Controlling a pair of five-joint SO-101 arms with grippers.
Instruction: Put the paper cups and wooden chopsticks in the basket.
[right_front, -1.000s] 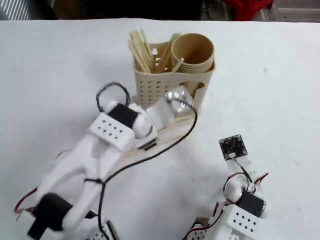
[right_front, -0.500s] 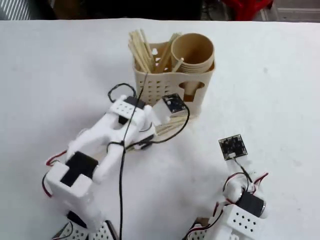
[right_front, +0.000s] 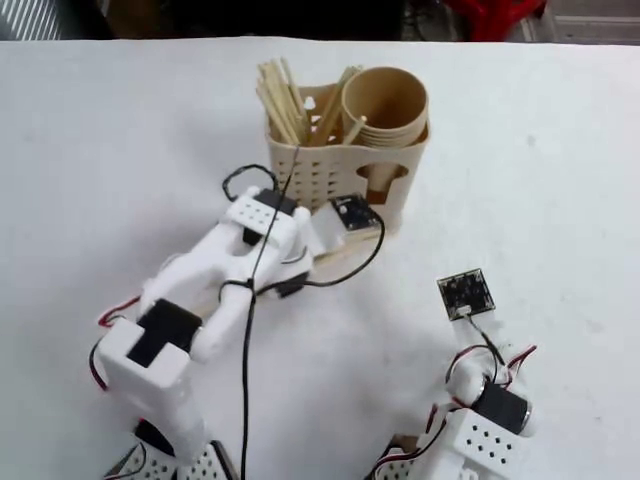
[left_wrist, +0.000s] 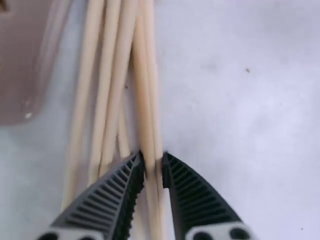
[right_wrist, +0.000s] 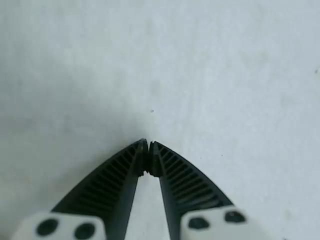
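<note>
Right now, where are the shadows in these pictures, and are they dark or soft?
High view: a soft grey shadow lies on the table under the left arm, beside the basket. Left wrist view: thin dark lines sit between the chopsticks at the left tool. Right wrist view: faint shading surrounds the right tool.

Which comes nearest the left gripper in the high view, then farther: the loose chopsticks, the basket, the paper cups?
1. The loose chopsticks, clamped in the left gripper itself.
2. The basket, just behind them.
3. The paper cups, standing in the basket's right side.
</note>
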